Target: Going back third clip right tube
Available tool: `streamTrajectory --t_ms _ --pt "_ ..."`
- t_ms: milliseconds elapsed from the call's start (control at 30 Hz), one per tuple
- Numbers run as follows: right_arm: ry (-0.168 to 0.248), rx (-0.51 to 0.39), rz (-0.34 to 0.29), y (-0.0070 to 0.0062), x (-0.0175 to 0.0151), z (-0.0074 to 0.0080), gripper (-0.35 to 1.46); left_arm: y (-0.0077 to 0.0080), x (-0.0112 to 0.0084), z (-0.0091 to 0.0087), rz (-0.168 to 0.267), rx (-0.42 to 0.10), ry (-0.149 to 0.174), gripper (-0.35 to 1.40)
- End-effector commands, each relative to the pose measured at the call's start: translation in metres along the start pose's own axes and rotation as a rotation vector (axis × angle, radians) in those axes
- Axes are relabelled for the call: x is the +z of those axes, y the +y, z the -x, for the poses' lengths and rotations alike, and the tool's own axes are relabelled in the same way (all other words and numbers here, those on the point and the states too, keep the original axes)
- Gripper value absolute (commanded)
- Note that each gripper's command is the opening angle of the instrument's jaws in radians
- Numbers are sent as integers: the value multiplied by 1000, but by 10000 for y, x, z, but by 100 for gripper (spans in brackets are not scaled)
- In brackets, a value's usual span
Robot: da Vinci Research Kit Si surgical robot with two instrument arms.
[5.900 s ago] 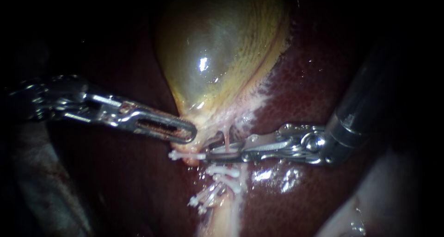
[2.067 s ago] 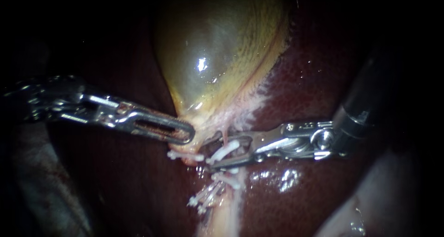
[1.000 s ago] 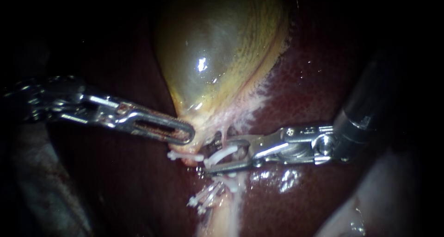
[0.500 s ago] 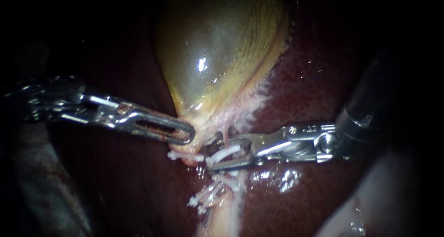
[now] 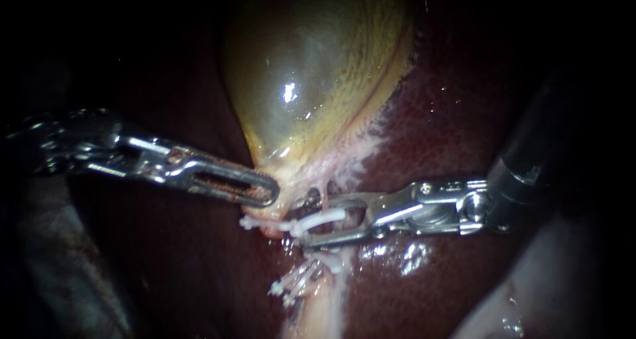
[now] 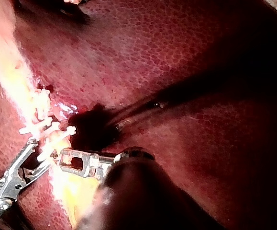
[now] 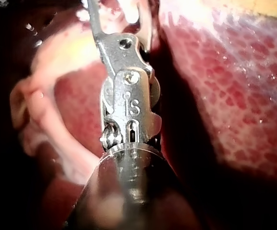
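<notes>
Clip [image 5: 322,218] nearly level, pointing left

I work at a surgical bench: wet liver [image 5: 437,127], gallbladder [image 5: 311,67] and white clips [image 5: 291,283] glisten under endoscope light, darkness around.

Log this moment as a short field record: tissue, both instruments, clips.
Gallbladder: yellow-green, glossy, lying on the dark red liver
Left instrument: tip at the gallbladder's narrow lower end
Right instrument: jaws open, white clip lying between them
Other clips: white cluster further down, beside the pale tube
</notes>
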Motion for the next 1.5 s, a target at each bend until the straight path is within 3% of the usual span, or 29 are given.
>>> streamTrajectory --t_ms 33,400,667,933,1267,1500 --pt "0 1 6 1 -1 0 51 0 0 0 0 0 0 -35" --pt "2 0 26 1 -23 3 50 0 0 0 0 0 0 -35" --pt "50 3 14 -14 -50 -9 50 -1 -1 0 -2 0 1 -35" --pt "95 -169 57 -30 -101 -30 51 -2 0 -1 -2 0 1 -35" --pt "77 -271 107 -24 -132 -23 51 -4 1 -2 -5 0 3 -35" --pt "77 -271 110 -25 -132 -23 52 -6 4 -4 -14 5 15 -35"
